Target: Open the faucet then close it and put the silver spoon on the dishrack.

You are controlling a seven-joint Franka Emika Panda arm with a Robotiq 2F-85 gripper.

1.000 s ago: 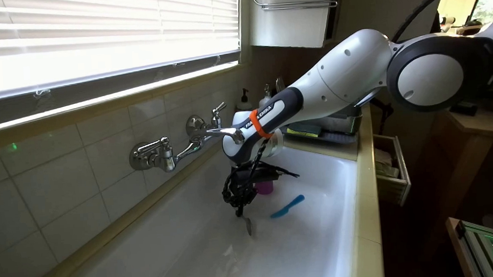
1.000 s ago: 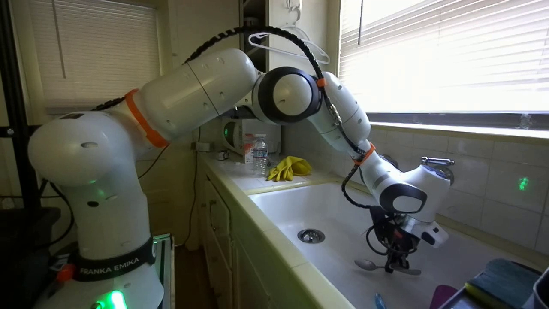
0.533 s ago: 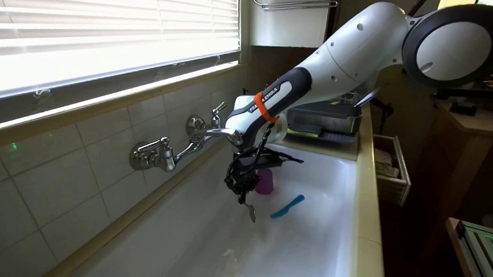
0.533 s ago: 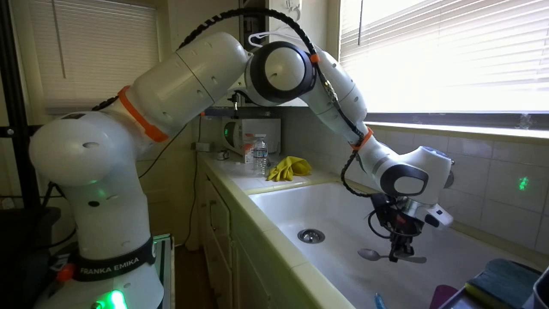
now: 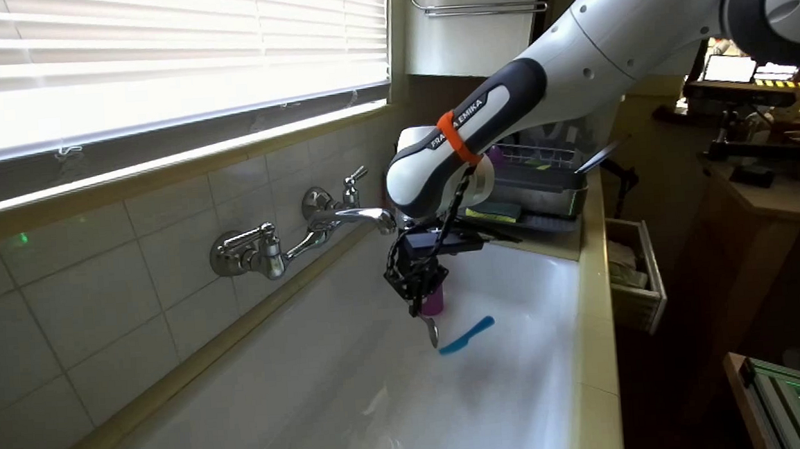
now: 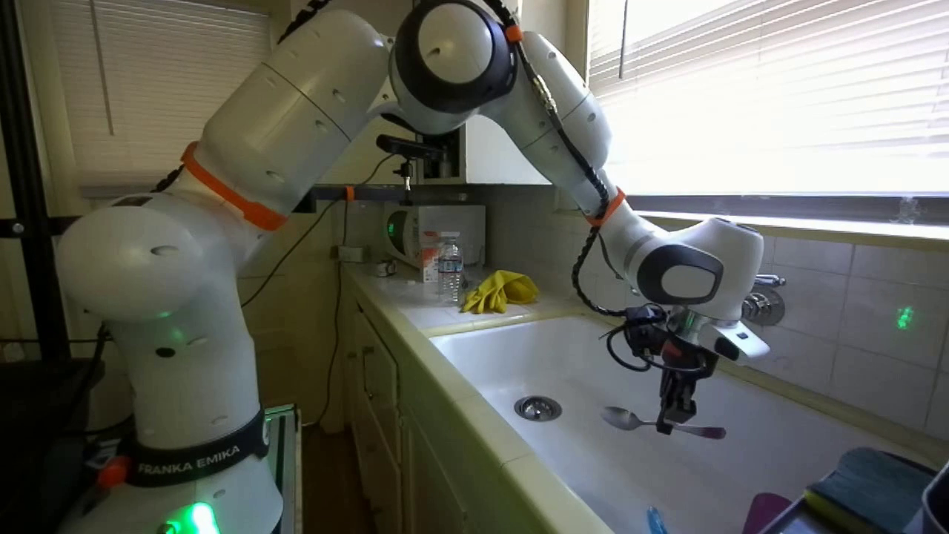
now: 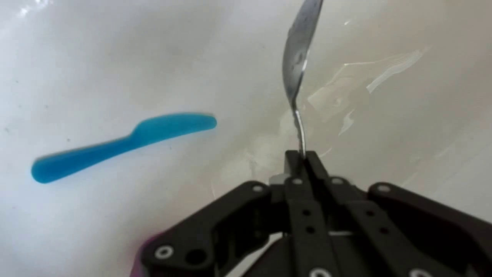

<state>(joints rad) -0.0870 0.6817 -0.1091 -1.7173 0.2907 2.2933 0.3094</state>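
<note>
Two fingers (image 7: 292, 163), nearly together, pinch the silver spoon (image 7: 293, 79) by its handle (bowl jutting out clear)

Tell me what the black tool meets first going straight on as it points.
Likely the glossy white sink floor below the tool; the slim silver metal spoon in its grip may land first. Gap unclear.

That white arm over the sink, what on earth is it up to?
It's a robot arm, and its gripper is closed on the handle of a silver spoon, holding it over the sink. The spoon is probably headed for the dishrack just past one end of the sink, but it isn't there yet. A blue knife lies in the sink, and a purple cup is in there too. The faucet doesn't appear to be running.
</note>
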